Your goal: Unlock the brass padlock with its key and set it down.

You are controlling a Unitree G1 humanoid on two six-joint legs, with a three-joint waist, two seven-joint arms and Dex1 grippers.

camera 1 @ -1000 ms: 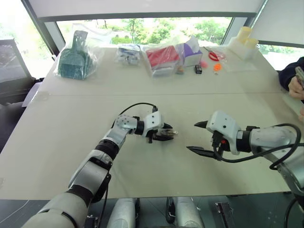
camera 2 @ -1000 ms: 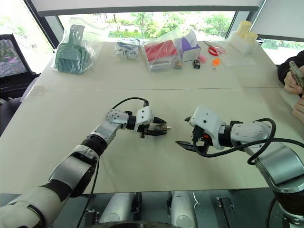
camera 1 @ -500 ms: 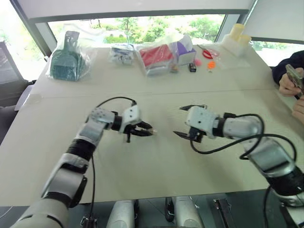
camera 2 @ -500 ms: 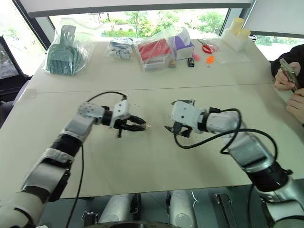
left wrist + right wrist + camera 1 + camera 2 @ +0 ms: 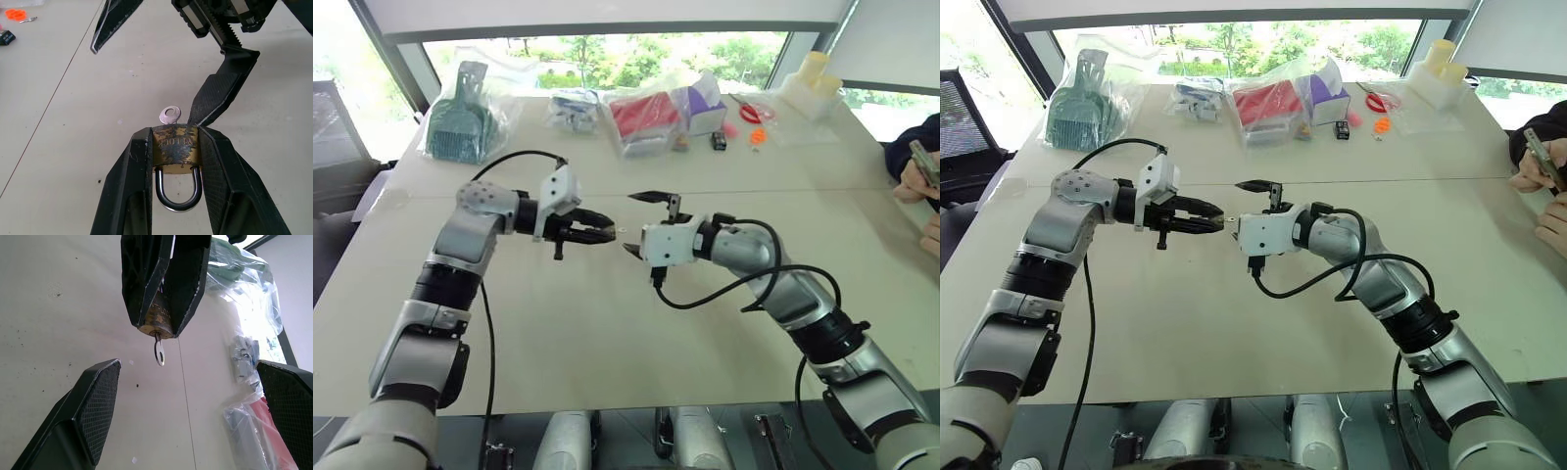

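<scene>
Padlock (image 5: 175, 148): clamped in my left pincer (image 5: 173, 147) above the tabletop (image 5: 73, 147). Key (image 5: 159, 351): seated in the keyhole, bow projecting toward my right pincer (image 5: 190, 421), spread wide, empty, aligned with the key's axis.

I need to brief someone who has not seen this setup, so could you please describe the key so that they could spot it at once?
Start at the big pale table and find the two robot arms meeting above its middle. The left gripper is shut on the brass padlock, facing the open right gripper. The key is the small silvery piece with a round holed head sticking out of the padlock's body, opposite the shackle.
</scene>
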